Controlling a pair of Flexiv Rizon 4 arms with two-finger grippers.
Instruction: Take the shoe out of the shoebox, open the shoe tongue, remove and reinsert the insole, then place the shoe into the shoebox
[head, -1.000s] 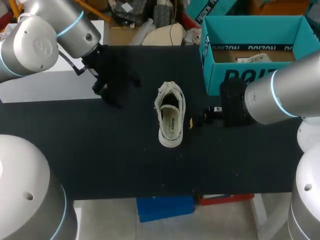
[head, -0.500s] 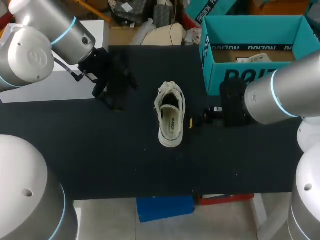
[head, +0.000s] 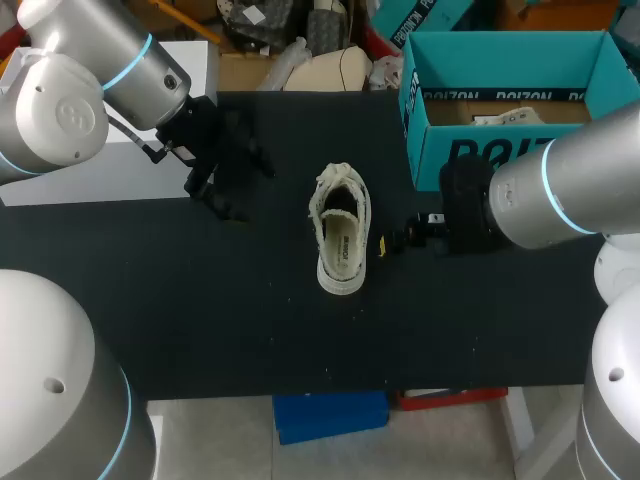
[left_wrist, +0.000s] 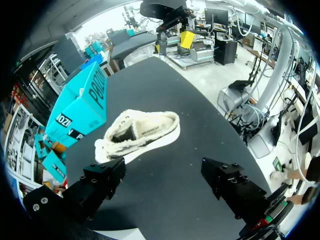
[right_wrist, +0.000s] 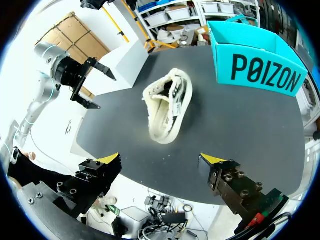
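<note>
Shoe (head: 341, 238) out of the teal shoebox (head: 510, 95), upright on its sole mid-worktop (head: 200, 320), opening up. Long axis running away from the robot, slightly angled; heel apparently nearest, toe and tongue toward the far edge.

Left tool (left_wrist: 162, 172) spread, holding nothing, well apart from shoe. Right tool (right_wrist: 160, 160) spread, holding nothing, well clear of the shoe, off to its right.

Risks:
- Skidding or spinning if nudged from one side only.
- Lifting whole along with the insole unless braced.
- Snagging of a fingertip on the frayed collar.
- Clipping of the box wall by the right arm.
</note>
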